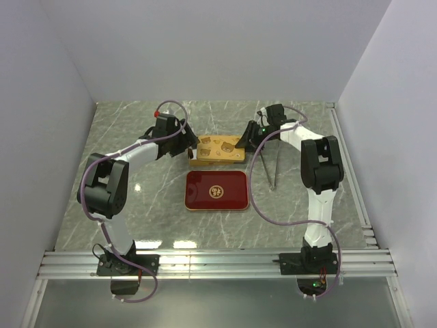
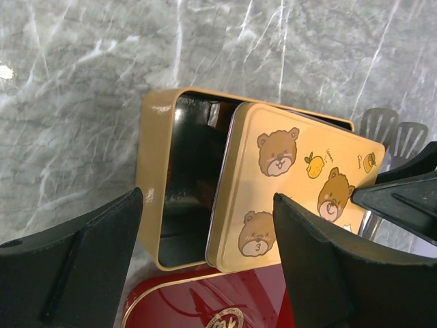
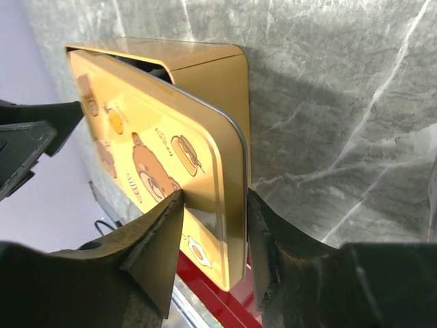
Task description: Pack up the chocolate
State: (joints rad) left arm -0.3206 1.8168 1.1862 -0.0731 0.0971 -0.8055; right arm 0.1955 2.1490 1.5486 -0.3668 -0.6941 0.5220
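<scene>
No chocolate shows in any view. A gold tin (image 1: 194, 161) (image 2: 151, 171) (image 3: 218, 75) lies at the table's middle. Its bear-printed lid (image 1: 220, 145) (image 2: 293, 184) (image 3: 150, 137) rests shifted toward the right, leaving the dark left end uncovered. My right gripper (image 1: 244, 142) (image 3: 214, 205) straddles the lid's right corner with its fingers slightly apart; one fingertip (image 3: 174, 205) touches the lid's top face. My left gripper (image 1: 190, 147) (image 2: 208, 225) hangs wide open above the tin's left end, holding nothing. What lies in the tin's dark inside cannot be made out.
A red tray (image 1: 216, 191) (image 2: 205, 301) (image 3: 205, 280) with a gold emblem lies just in front of the tin. Long metal tongs (image 1: 274, 167) (image 2: 392, 130) lie to the right of both. White walls stand at the left, back and right.
</scene>
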